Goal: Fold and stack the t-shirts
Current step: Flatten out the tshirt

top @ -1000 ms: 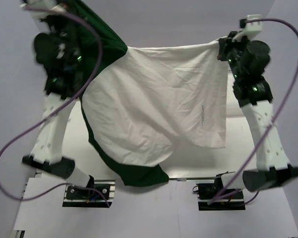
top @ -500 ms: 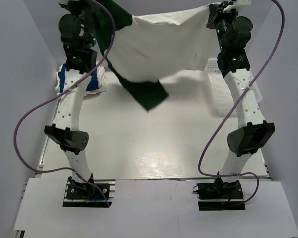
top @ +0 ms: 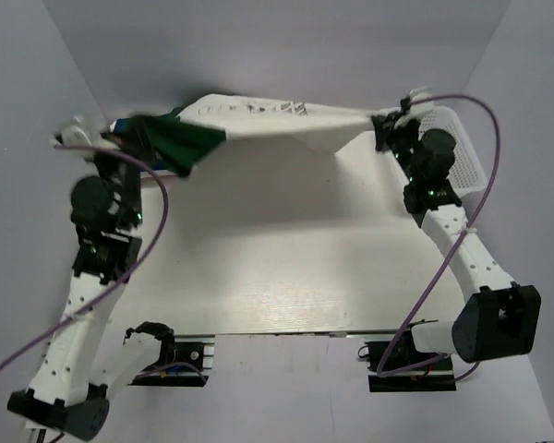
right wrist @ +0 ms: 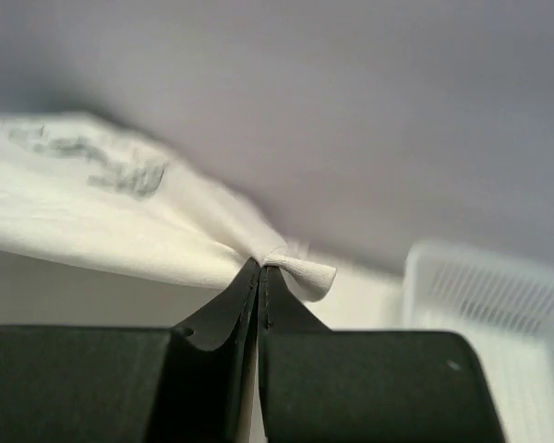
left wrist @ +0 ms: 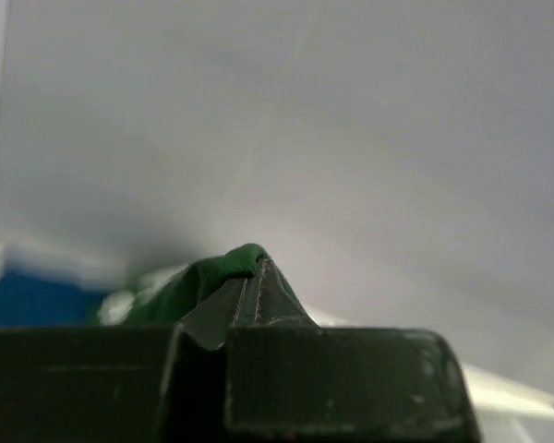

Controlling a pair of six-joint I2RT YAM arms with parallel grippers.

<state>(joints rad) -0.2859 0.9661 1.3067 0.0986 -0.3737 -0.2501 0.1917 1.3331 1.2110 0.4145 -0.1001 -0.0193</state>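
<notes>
The white t-shirt (top: 268,120) is stretched high in the air over the far side of the table, its print facing up. My right gripper (top: 381,126) is shut on its right corner, and the pinched white cloth (right wrist: 291,269) bunches at the fingertips (right wrist: 261,269). At the left end the shirt's dark green sleeve hangs in a bunch. My left gripper (top: 140,138) is shut on green cloth (left wrist: 203,281) at its tips (left wrist: 255,269). The white shirt's left end is joined to the green sleeve. A bit of the royal blue t-shirt (top: 120,123) shows behind the left gripper, blurred (left wrist: 37,305) in the left wrist view.
A white mesh basket (top: 457,152) stands at the far right corner, close to my right gripper, and shows as a pale basket (right wrist: 499,305) in the right wrist view. Grey walls enclose the table (top: 286,258) at the back and sides.
Both arms swung away from the camera and down, still high over the table's far side. The shirt, which hung high and spread out, now hangs stretched lower in the air between the grippers.
</notes>
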